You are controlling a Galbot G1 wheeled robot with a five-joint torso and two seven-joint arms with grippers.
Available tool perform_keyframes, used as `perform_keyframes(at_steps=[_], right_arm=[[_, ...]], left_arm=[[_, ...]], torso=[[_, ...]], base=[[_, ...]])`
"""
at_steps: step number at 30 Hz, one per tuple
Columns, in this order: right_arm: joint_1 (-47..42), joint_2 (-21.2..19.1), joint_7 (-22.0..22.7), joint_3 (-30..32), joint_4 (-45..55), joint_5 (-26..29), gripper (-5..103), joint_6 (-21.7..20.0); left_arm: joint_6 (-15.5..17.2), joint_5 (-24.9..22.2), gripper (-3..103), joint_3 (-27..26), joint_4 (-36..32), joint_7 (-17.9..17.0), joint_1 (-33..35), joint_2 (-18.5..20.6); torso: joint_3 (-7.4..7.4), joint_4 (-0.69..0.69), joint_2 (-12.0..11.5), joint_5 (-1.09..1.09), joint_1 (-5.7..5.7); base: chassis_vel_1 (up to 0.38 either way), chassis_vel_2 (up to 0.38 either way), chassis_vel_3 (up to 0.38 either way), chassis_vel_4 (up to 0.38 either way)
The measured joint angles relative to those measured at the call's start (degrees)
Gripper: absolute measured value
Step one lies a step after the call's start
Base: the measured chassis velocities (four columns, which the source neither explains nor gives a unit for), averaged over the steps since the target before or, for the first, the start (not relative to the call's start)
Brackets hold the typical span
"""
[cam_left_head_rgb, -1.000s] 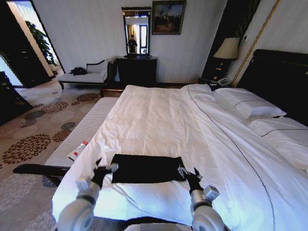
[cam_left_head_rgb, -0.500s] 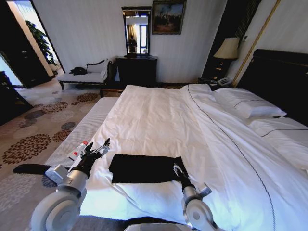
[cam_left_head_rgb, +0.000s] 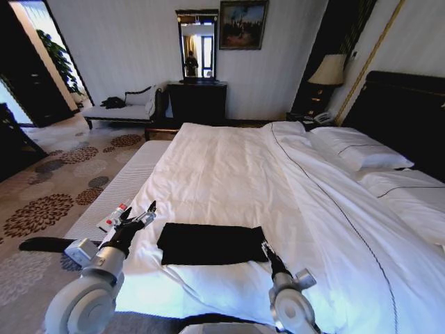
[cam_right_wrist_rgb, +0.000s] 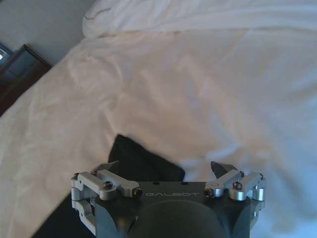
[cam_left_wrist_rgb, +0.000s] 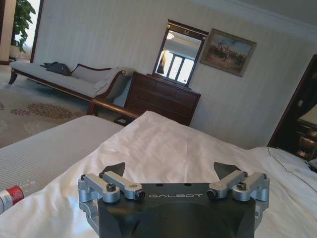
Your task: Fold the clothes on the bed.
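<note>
The clothes [cam_left_head_rgb: 210, 243] lie as a flat black rectangle, folded, on the white duvet of the bed [cam_left_head_rgb: 229, 174] near its front edge. My left gripper [cam_left_head_rgb: 141, 218] hovers open just off the cloth's left end, apart from it; the left wrist view shows its spread fingers [cam_left_wrist_rgb: 119, 169] with nothing between them, over the duvet. At the cloth's right front corner my right gripper [cam_left_head_rgb: 267, 251] is open too. The right wrist view shows that black corner [cam_right_wrist_rgb: 143, 158] just beyond the gripper [cam_right_wrist_rgb: 166, 166], which holds nothing.
A striped bench [cam_left_head_rgb: 118, 195] runs along the bed's left side with a red-and-white bottle [cam_left_head_rgb: 115, 216] on it. White pillows [cam_left_head_rgb: 358, 153] lie at the dark headboard on the right. A chaise lounge [cam_left_head_rgb: 125, 111], dresser [cam_left_head_rgb: 198, 101] and lamp [cam_left_head_rgb: 328, 69] stand at the far wall.
My left gripper has swung away from the cloth's left edge, outward to the left and up. The right gripper has come down beside the cloth's right end. The cloth lies still.
</note>
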Motion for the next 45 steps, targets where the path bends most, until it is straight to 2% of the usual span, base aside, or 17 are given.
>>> perform_keyframes(at_steps=[9, 12, 15, 17, 18, 20, 23, 26, 27, 29, 30, 35, 38, 40, 41, 43, 45], right_arm=[[3.46, 3.43, -1.44, -2.51, -5.87, -0.83, 100, -0.16], [5.02, 3.97, -2.60, -2.54, -8.29, 0.45, 103, 0.27], [5.83, 4.26, -2.82, -2.24, -9.13, 1.50, 100, 0.41], [6.57, 4.53, -3.15, -1.85, -9.80, 2.45, 92, 0.65], [6.57, 4.53, -3.15, -1.85, -9.80, 2.45, 92, 0.65], [7.11, 4.69, -3.49, -1.52, -10.27, 3.03, 82, 0.85], [7.48, 4.85, -3.65, -1.25, -10.56, 3.35, 76, 0.95], [7.81, 4.98, -3.96, -1.01, -10.66, 3.63, 60, 1.15], [7.81, 4.98, -3.96, -1.01, -10.66, 3.63, 60, 1.15], [8.08, 5.17, -4.22, -0.89, -10.61, 3.75, 49, 1.29], [8.17, 5.27, -4.31, -0.87, -10.49, 3.78, 49, 1.38], [8.12, 5.44, -5.18, -0.80, -9.56, 3.79, 27, 1.94], [7.88, 5.38, -5.43, -0.71, -9.07, 3.76, 21, 2.13], [7.43, 5.19, -5.68, -0.53, -8.24, 3.71, 11, 2.33], [7.43, 5.19, -5.68, -0.53, -8.24, 3.71, 11, 2.33], [6.95, 5.02, -5.95, -0.42, -7.31, 3.65, 2, 2.46], [6.55, 4.89, -6.16, -0.35, -6.40, 3.62, 2, 2.54]], left_arm=[[0.20, 0.48, 100, -0.39, 0.05, -0.32, 0.62, 0.17], [0.20, 0.42, 100, -0.82, 0.06, -0.36, 0.73, 0.32], [0.18, 0.44, 100, -0.64, 0.07, -0.37, 0.70, 0.21], [0.15, 0.64, 100, -0.05, 0.08, -0.38, 0.55, 0.07], [0.15, 0.64, 100, -0.05, 0.08, -0.38, 0.55, 0.07], [0.06, 0.89, 100, 0.39, 0.09, -0.38, 0.39, 0.00], [-0.06, 1.16, 100, 0.78, 0.08, -0.38, 0.30, -0.06], [-0.16, 1.29, 100, 1.05, 0.09, -0.38, 0.35, -0.18], [-0.16, 1.29, 100, 1.05, 0.09, -0.38, 0.35, -0.18], [-0.19, 1.43, 100, 1.09, 0.09, -0.38, 0.51, -0.23], [-0.20, 1.47, 100, 1.08, 0.09, -0.38, 0.59, -0.23], [-0.22, 1.51, 100, 0.76, 0.09, -0.39, 1.00, -0.24], [-0.23, 1.56, 100, 0.75, 0.09, -0.39, 1.13, -0.38], [-0.23, 1.73, 100, 0.81, 0.09, -0.41, 1.25, -0.68], [-0.23, 1.73, 100, 0.81, 0.09, -0.41, 1.25, -0.68], [-0.23, 1.88, 100, 0.93, 0.09, -0.42, 1.31, -0.84], [-0.23, 1.97, 100, 0.98, 0.09, -0.42, 1.32, -0.91]], torso=[[0.00, 0.00, 0.00, -0.02, 0.00], [-0.01, 0.00, 0.01, -0.03, 0.00], [-0.01, -0.01, 0.01, -0.02, 0.00], [-0.01, -0.01, 0.01, -0.02, 0.00], [-0.01, -0.01, 0.01, -0.02, 0.00], [0.00, -0.01, 0.01, 0.00, 0.00], [0.00, 0.00, 0.01, 0.00, 0.00], [0.00, 0.00, 0.00, 0.01, 0.00], [0.00, 0.00, 0.00, 0.01, 0.00], [0.00, 0.01, 0.00, 0.02, 0.00], [0.00, 0.02, 0.00, 0.02, 0.00], [0.00, 0.02, 0.00, 0.02, 0.00], [0.00, 0.02, 0.00, 0.02, 0.00], [0.00, 0.02, 0.00, 0.01, 0.00], [0.00, 0.02, 0.00, 0.01, 0.00], [0.00, 0.01, 0.00, 0.01, 0.00], [0.00, 0.01, 0.00, 0.01, 0.00]], base=[[0.000, 0.000, 0.000, 0.000], [0.000, 0.000, 0.000, 0.000], [0.000, 0.000, 0.000, 0.000], [0.000, 0.000, 0.000, 0.000], [0.000, 0.000, 0.000, 0.000], [0.000, 0.000, 0.000, 0.000], [0.000, 0.000, 0.000, 0.000], [0.000, 0.000, 0.000, 0.000], [0.000, 0.000, 0.000, 0.000], [0.000, 0.000, 0.000, 0.000], [0.000, 0.000, 0.000, 0.000], [0.000, 0.000, 0.000, 0.000], [0.000, 0.000, 0.000, 0.000], [0.000, 0.000, 0.000, 0.000], [0.000, 0.000, 0.000, 0.000], [0.000, 0.000, 0.000, 0.000], [0.000, 0.000, 0.000, 0.000]])
